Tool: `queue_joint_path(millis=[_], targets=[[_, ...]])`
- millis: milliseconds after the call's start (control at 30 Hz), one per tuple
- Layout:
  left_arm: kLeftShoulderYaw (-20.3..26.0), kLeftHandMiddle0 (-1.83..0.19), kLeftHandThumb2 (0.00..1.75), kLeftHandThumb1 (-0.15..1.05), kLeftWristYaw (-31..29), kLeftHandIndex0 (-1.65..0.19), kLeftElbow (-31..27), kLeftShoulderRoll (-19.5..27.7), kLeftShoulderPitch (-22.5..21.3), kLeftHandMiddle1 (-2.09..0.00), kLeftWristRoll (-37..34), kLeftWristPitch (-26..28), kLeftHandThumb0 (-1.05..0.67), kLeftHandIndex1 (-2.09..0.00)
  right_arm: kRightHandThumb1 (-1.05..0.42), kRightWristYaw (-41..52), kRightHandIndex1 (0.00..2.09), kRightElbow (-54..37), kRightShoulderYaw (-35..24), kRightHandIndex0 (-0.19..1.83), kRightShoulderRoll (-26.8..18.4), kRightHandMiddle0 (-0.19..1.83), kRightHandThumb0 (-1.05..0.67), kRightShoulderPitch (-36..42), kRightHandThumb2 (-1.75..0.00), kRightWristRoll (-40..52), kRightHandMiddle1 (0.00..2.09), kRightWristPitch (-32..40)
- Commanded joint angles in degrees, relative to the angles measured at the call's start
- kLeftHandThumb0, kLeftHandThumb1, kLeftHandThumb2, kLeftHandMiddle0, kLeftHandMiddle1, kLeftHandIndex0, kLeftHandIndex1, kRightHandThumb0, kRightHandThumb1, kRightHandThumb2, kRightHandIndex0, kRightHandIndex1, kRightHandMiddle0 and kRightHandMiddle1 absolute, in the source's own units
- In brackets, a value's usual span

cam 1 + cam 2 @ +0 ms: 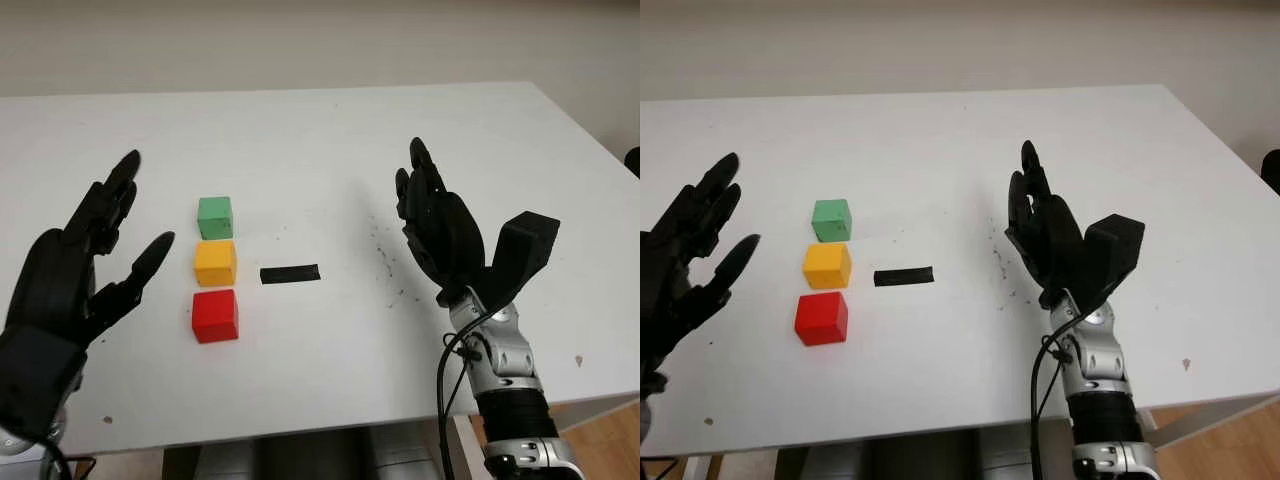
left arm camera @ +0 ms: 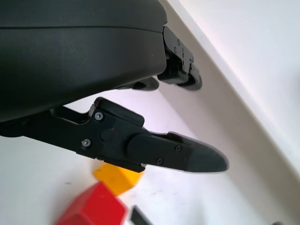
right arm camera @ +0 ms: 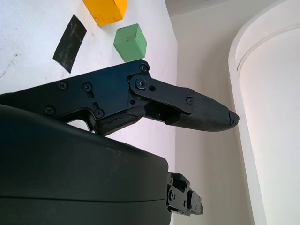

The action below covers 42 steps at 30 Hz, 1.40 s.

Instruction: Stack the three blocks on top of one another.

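White table (image 1: 330, 130), three blocks unstacked in a short column left of centre.

The column's long axis runs up and down the frame: green block (image 1: 215, 217) at the top, yellow block (image 1: 215, 262) in the middle, red block (image 1: 214, 315) lowest, each just beside the next with a thin gap. All three are small plain cubes lying flat, faces roughly square to the table edge. A black tape strip (image 1: 290, 274) lies crosswise just right of the yellow block. The left hand (image 1: 85, 265) is at the lower left, open and holding nothing; the right hand (image 1: 445, 230), right of centre, is open too, fingers pointing up-frame.
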Motion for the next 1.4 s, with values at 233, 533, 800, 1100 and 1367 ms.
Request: queue_joint_path(millis=[233, 533, 800, 1100, 1367], targets=[[-1.84, -0.14, 0.04, 0.84, -16.12, -0.45, -7.69, 13.68, 1.21, -0.03, 7.97, 12.01, -0.67, -0.09, -1.05, 0.85, 0.00, -0.14, 0.35, -0.19, -1.40, -0.19, -0.73, -2.11, -0.71, -1.00, 0.00, -0.19], [-7.74, -0.12, 0.06, 0.86, -17.63, -0.42, -6.61, 14.06, 0.06, -0.05, 14.37, 15.51, -0.70, -0.06, -1.05, 0.24, 0.00, -0.97, 0.05, -0.19, -1.64, -0.19, -0.76, -4.25, -0.68, -1.61, 0.00, 0.43], [-14.08, -0.10, 0.05, 0.84, -13.09, -0.37, -3.68, 11.96, 0.74, -0.05, 24.54, 13.33, -0.69, -0.04, -1.05, 1.36, 0.00, -0.35, 0.18, -0.19, -1.83, -0.19, -0.75, -4.24, -0.69, -1.28, 0.00, -0.18], [-19.73, -0.07, 0.05, 0.83, -12.55, -0.41, -1.15, 8.74, -1.18, -0.05, 36.88, 14.09, -0.70, -0.06, -1.05, 1.58, 0.00, -0.46, 0.17, -0.19, -1.89, -0.19, -0.75, -3.86, -0.70, -1.81, 0.00, -0.28], [-20.01, -0.10, 0.05, 0.83, -12.17, -0.55, -0.13, 6.31, -1.48, -0.06, 39.35, 11.17, -0.68, -0.14, -1.05, 1.64, 0.00, -0.60, -0.08, -0.19, -1.76, -0.19, -0.74, -3.82, -0.71, -1.50, 0.00, -0.13]])
